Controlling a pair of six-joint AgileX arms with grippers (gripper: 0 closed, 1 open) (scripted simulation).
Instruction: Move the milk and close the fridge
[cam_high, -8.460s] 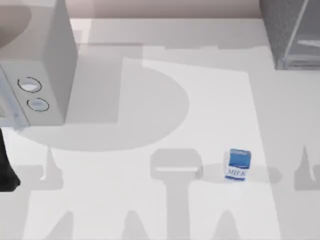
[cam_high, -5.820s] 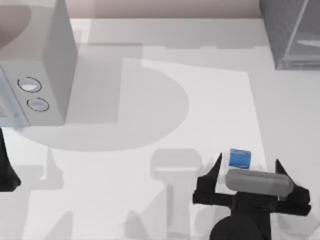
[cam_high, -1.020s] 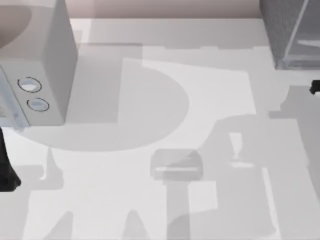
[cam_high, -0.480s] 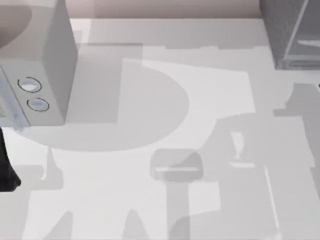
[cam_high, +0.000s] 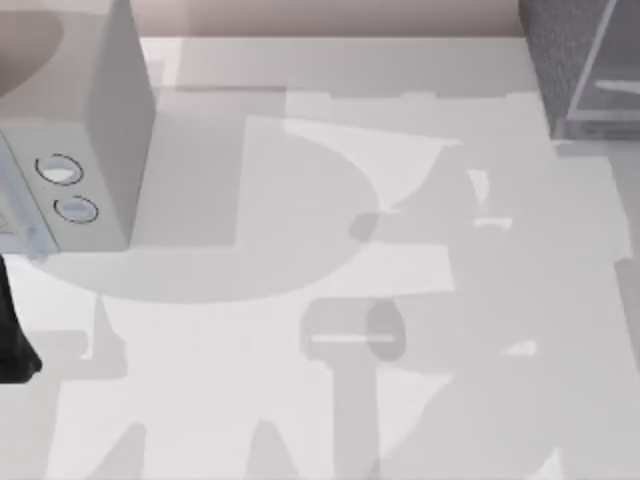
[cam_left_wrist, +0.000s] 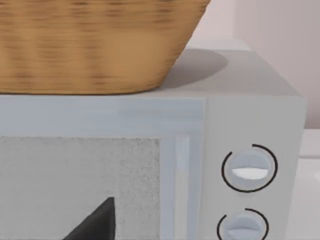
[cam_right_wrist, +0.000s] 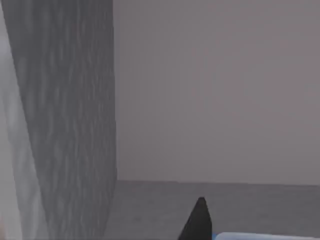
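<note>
Right claw sits inside the fridge, grip state unclear; blue edge of the milk touching its fingertip. Left claw parked facing microwave, basket on top. Surface carries shadows.

matt, smooth white on the table — no gloss. smooth pale grey, plastic-looking, on the box with two round dials; finely grainy on its front panel. woven, rough, wicker-like tan on the basket. dark grey, speckled and mottled — stone-like — on the fridge, matt on its inner wall. matt black on a fingertip.
</note>
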